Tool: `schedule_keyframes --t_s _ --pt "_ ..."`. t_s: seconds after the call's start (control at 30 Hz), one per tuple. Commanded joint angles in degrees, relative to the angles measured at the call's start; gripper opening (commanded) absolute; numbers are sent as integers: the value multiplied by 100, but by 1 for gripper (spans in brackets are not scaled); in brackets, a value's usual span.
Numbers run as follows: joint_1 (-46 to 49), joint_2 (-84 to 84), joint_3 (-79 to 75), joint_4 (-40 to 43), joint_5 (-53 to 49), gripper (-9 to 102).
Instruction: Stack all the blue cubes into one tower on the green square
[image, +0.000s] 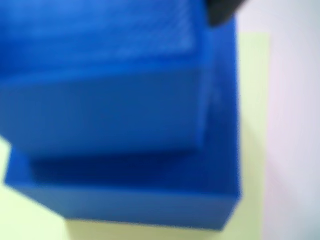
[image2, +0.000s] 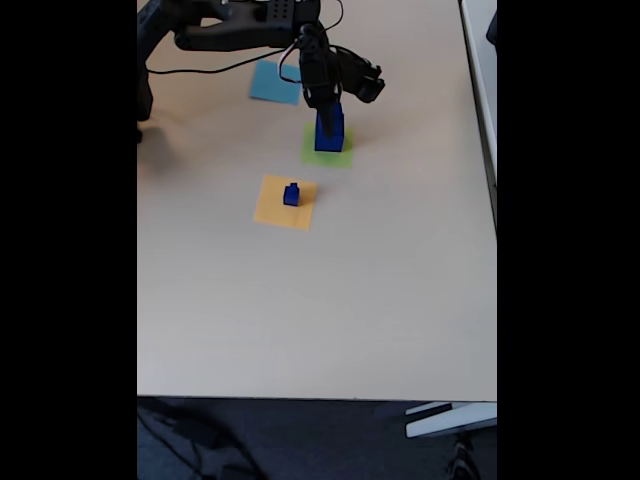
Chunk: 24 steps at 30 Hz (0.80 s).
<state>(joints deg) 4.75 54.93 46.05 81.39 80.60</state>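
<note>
So, right under my wrist camera there's a medium blue cube (image: 100, 95) sitting on top of the large blue cube (image: 130, 200), both on the green square (image: 252, 100). From the fixed view, my pincer (image2: 327, 100) is right at the top of that stack (image2: 329, 130); can't tell if the fingers are clamped or apart. Below the pincer in that view, well apart, the small blue cube (image2: 291, 194) sits on the orange-yellow square (image2: 272, 212). The light-blue square (image2: 270, 85) lies just beside my arm on the tabletop (image2: 320, 320).
</note>
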Motion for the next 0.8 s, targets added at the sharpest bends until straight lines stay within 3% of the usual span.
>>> schedule_keyframes --t_s 0.0,0.47,0.77 --pt "9 580 -229 -158 -220 30" --pt "-255 993 -2364 -571 -1362 30" --pt "-9 2830 -967 -1046 -1907 28"
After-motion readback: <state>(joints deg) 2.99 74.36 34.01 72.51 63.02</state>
